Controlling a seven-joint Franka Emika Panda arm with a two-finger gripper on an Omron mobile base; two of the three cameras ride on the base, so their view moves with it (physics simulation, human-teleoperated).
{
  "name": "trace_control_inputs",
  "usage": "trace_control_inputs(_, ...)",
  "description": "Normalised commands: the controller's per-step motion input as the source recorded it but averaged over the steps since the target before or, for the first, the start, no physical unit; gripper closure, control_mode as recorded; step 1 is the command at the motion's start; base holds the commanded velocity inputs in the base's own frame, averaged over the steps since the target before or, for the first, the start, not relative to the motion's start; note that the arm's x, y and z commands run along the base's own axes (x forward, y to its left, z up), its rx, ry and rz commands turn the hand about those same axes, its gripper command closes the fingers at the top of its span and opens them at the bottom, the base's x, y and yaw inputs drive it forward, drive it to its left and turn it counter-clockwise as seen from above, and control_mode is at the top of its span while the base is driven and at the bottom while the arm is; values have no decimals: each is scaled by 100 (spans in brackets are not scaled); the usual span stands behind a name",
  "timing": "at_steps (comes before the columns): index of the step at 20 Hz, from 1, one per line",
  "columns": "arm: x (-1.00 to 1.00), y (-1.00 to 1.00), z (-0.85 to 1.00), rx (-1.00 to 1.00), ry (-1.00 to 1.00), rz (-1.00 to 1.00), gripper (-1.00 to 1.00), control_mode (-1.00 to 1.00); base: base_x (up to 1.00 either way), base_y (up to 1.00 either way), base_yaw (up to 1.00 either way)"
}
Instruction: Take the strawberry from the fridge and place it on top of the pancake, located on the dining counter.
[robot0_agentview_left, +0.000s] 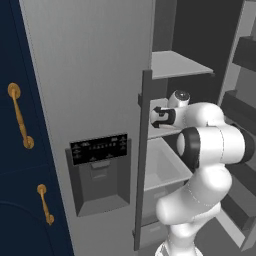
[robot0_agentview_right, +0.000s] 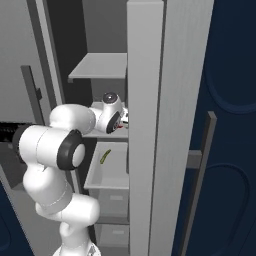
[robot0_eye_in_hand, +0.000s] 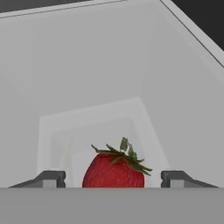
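We found the arm reaching into the open right-hand compartment of the fridge, with the tool held at a middle shelf. In the hand view the strawberry sat squarely between the two fingertips, leafy cap turned up and away from the camera, its long axis running roughly along the tool's line of sight. The jaws stood apart, one on each side of the berry, with a visible gap on both flanks; we saw no contact yet, so nothing was gripped. In the right base view a small red speck showed just beside the hand, on the shelf's near edge. A thin green item lay in the drawer below, well apart from the berry. We judged the berry centred enough that a straight closing would catch it. Being small and rounded, it could squirt forward if pinched off-centre.
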Motion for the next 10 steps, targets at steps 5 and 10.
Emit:
trace_control_inputs(5,1,0,-2,0,0,0,100,-100,0,0,0)
trace_control_inputs(10,-60,-3,1,0,-1,1,100,-100,0,0,0)
